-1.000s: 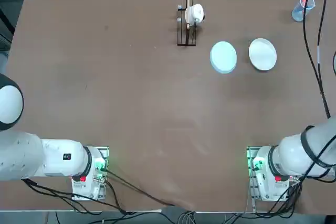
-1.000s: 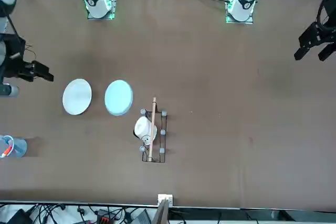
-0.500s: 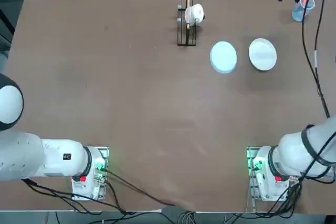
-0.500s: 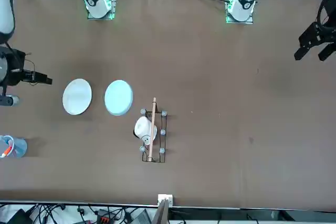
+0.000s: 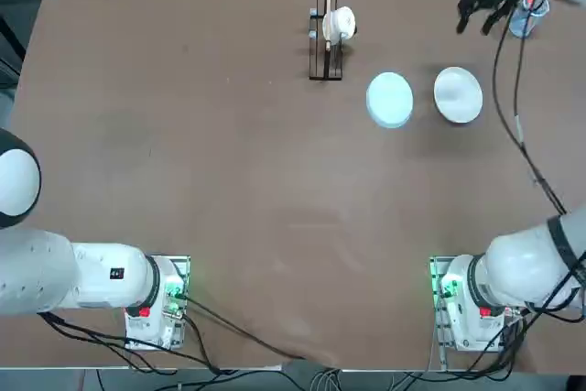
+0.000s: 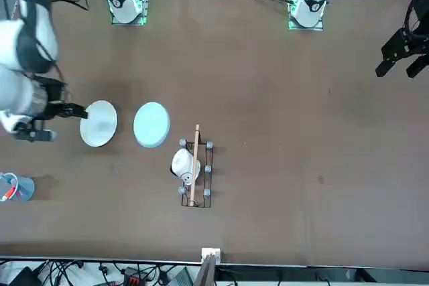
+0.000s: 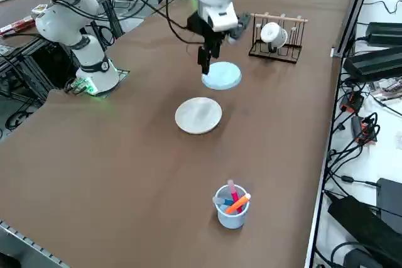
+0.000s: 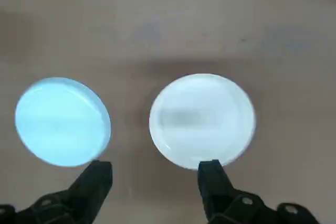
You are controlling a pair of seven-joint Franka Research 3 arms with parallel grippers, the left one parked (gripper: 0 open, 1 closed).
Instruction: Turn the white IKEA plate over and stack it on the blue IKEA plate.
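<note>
Black and two-fingered, the right gripper (image 8: 155, 182) hangs in the air above the table with its fingers spread apart and nothing between them; in the wrist view one fingertip (image 8: 97, 174) overlaps the rim of the blue IKEA plate (image 8: 62, 121) and the other the rim of the white IKEA plate (image 8: 202, 119); in the top view the gripper (image 5: 480, 8) sits in the upper right of the frame, above and to the right of the white IKEA plate (image 5: 457, 94); in the front view it (image 6: 64, 120) shows at the left edge, just beside the white plate (image 6: 98, 123); in the side view it (image 7: 205, 61) hangs at upper centre, over the two plates.

Both plates lie flat on the brown table (image 5: 229, 180), side by side with a gap between them, the blue one (image 5: 390, 99) left of the white one in the top view; a black wire rack (image 5: 325, 43) holding a white cup (image 5: 340, 24) stands at top centre of that view, up and left of the blue plate; a clear bluish cup (image 7: 231, 206) holding coloured pens stands at lower centre of the side view, well apart from the plates.
</note>
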